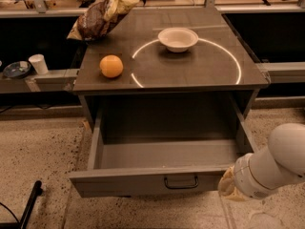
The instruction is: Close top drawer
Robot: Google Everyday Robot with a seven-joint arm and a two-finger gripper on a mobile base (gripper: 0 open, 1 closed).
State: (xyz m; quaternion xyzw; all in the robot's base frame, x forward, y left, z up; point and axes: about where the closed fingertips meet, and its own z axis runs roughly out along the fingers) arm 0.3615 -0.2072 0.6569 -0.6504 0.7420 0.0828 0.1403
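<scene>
The top drawer [143,182] is pulled far out of the grey cabinet and is empty inside. Its flat grey front faces me, with a small dark loop handle [181,182] at the centre. My white arm [276,163] comes in from the lower right. The gripper [228,187] is at the arm's wrist end, in front of the drawer front's right part and at its height. It is not touching the handle. The lower drawers are hidden under the open one.
On the cabinet top [190,70] are an orange [111,66], a white bowl [177,38] and a chip bag [100,15] at the back left. A paper cup [38,64] stands on a ledge at the left. A speckled floor [33,156] surrounds the cabinet.
</scene>
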